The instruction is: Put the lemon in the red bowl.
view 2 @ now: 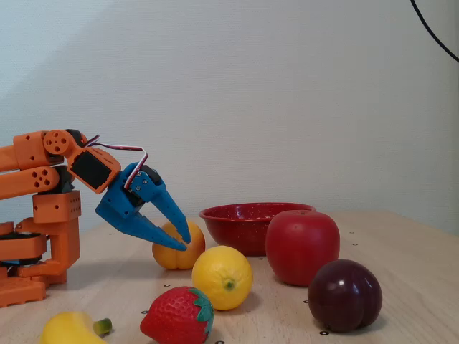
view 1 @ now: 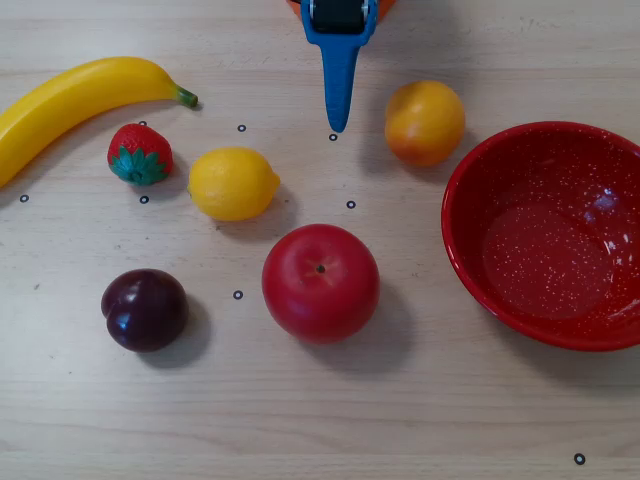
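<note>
The lemon (view 1: pixel 233 183) is bright yellow and oval and lies on the wooden table, left of centre in the overhead view; it also shows in the fixed view (view 2: pixel 222 278). The red bowl (view 1: pixel 470 180) with white speckles stands empty at the right edge and shows behind the fruit in the fixed view (view 2: pixel 237 222). My blue gripper (view 1: pixel 338 125) comes in from the top edge. It hangs above the table, up and to the right of the lemon and apart from it. In the fixed view the gripper (view 2: pixel 183 244) points down with its tips together, holding nothing.
A banana (view 1: pixel 70 100) and a strawberry (view 1: pixel 140 155) lie left of the lemon. An orange-yellow fruit (view 1: pixel 425 122) sits just right of the gripper tip. A red apple (view 1: pixel 320 283) and a dark plum (view 1: pixel 145 309) lie nearer the front. The orange arm base (view 2: pixel 43 215) stands at the left.
</note>
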### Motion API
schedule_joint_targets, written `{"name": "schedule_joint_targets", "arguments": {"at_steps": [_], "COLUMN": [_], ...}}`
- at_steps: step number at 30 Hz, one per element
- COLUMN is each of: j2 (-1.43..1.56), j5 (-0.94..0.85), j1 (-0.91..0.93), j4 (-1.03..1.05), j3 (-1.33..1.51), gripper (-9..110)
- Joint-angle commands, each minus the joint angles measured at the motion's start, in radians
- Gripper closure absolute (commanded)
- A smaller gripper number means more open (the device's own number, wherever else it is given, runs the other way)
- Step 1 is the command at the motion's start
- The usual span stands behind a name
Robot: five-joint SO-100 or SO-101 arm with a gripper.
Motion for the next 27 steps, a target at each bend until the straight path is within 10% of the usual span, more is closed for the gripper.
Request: {"name": "schedule_joint_targets", "arguments": {"at_steps": [1, 27], "j2": [-0.023, -0.686], "j5": [-0.003, 0.161], "j1": [0.026, -0.092], "j4": [0.02, 0.448], "j3": [-0.048, -0.879], "gripper": [101, 101]}}
